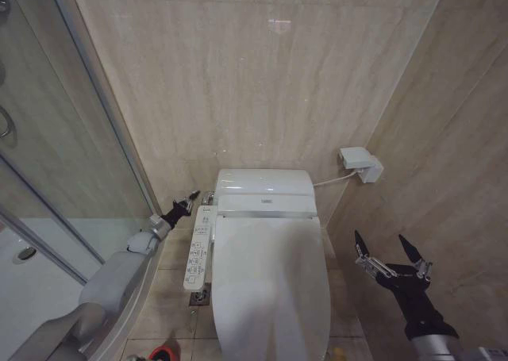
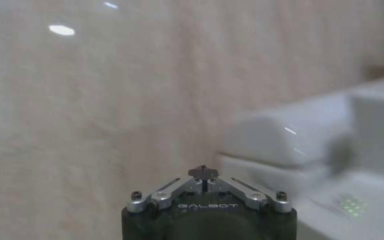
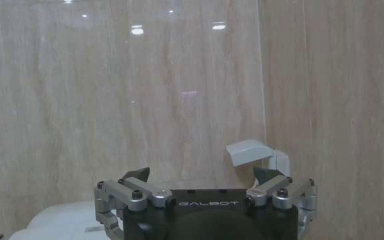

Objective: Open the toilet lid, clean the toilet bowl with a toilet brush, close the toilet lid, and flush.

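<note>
The toilet lid point(image 1: 270, 286) lies closed and flat, glossy white, hiding the toilet bowl beneath it. The toilet brush is out of view. My left gripper point(image 1: 190, 199) is shut, its tips close to the top end of the white button panel point(image 1: 198, 254) beside the toilet's rear unit point(image 1: 264, 193). In the left wrist view the shut left gripper point(image 2: 203, 172) points at the beige wall, with the rear unit point(image 2: 285, 140) and the panel point(image 2: 352, 205) off to one side. My right gripper point(image 1: 389, 251) hangs open and empty to the right of the lid, and the right gripper point(image 3: 202, 176) faces the wall.
A glass shower enclosure point(image 1: 48, 139) closes off the left side. A white wall box point(image 1: 361, 164) with a cable sits right of the toilet, also the wall box point(image 3: 252, 152). A red holder cup point(image 1: 165, 351) stands on the floor by the bottom edge. A floor drain point(image 1: 198, 297) lies under the panel.
</note>
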